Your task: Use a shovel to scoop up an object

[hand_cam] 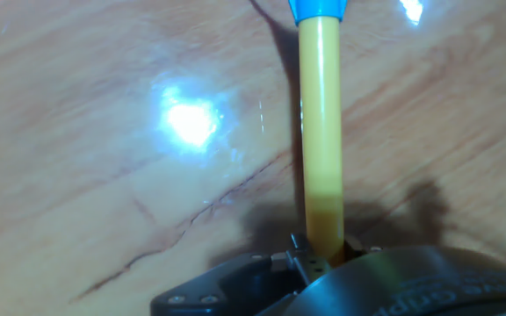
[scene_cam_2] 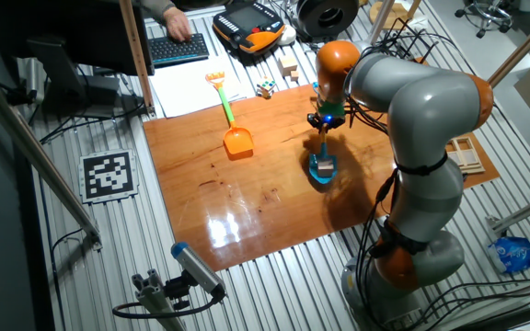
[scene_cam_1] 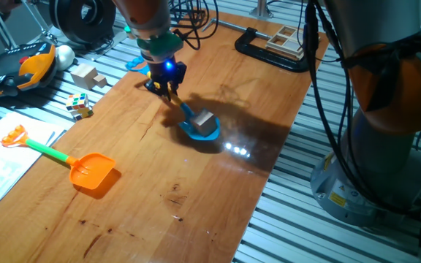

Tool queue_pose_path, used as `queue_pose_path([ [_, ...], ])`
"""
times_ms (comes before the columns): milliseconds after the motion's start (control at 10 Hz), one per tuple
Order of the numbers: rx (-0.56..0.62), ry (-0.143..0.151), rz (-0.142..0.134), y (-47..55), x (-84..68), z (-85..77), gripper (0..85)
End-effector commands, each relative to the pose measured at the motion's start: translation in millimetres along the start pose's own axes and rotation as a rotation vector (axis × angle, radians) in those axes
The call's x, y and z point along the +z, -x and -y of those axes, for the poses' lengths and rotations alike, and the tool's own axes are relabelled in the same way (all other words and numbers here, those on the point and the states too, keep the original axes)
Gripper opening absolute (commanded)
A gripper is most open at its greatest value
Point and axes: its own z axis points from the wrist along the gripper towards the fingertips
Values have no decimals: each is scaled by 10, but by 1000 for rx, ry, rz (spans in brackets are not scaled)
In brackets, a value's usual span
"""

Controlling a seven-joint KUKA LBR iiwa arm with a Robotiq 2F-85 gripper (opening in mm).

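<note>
The shovel's blue blade [scene_cam_1: 199, 130] is held above the wooden table [scene_cam_1: 196, 197], and the small pale wooden cube [scene_cam_1: 204, 120] sits on the blade. My gripper [scene_cam_1: 167, 89] is shut on the shovel's yellow shaft, well back from the blade. In the other fixed view the gripper [scene_cam_2: 324, 125] holds the shaft above the blue blade [scene_cam_2: 321, 170], and the cube [scene_cam_2: 324, 166] lies on it. The hand view shows the yellow shaft [hand_cam: 321, 123] running up from the fingers to the blue blade's neck; the cube is out of that view.
An orange-bladed toy shovel [scene_cam_1: 92, 173] with a green shaft lies at the table's left. A multicoloured puzzle cube [scene_cam_1: 80, 106] and larger wooden blocks [scene_cam_1: 86, 74] sit at the far left edge. A black clamp [scene_cam_1: 269, 51] with a wooden tray stands at the back.
</note>
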Motion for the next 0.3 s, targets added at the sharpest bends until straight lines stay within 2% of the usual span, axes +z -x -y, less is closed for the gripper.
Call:
queue_pose_path([
  [0, -362, 11, 42, -1, -1, 2, 0],
  [200, -357, 18, 28, -10, 2, -3, 0],
])
